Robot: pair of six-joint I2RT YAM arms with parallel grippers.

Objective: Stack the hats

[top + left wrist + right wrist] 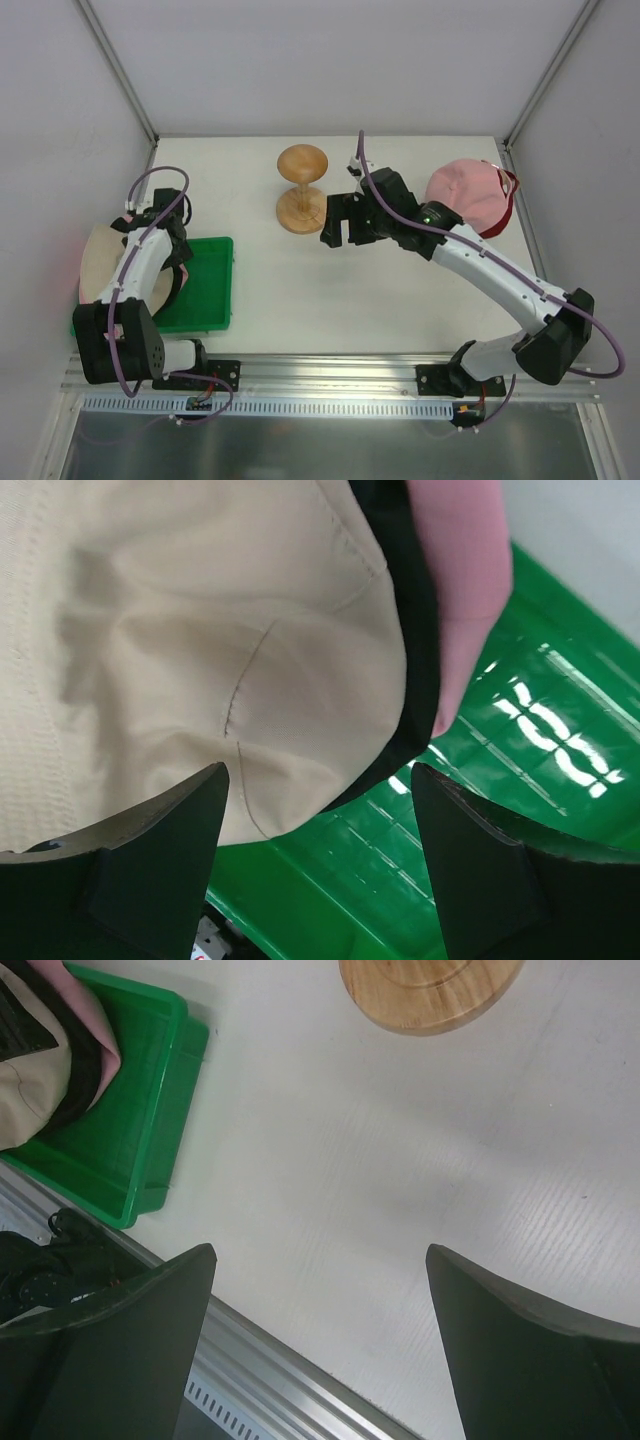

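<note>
Left wrist, left pincer (318,785) released over beige hat (170,640) on green tray (540,760), right pincer (320,1260) released above table (330,1130)

Beige hat (150,650), pink cap (465,190) (green tray (212,285))

Soft matt beige cloth hat (150,630), glossy green plastic tray (520,740), smooth wooden stand (302,163), matt white table (400,1160)

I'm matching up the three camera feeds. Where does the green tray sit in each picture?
Top external: the green tray is at the lower left.
Left wrist: the green tray fills the lower right, partly under the beige hat.
Right wrist: the green tray is in the upper left corner.
Shared landmark: the beige hat overlaps the tray in all three views.
</note>
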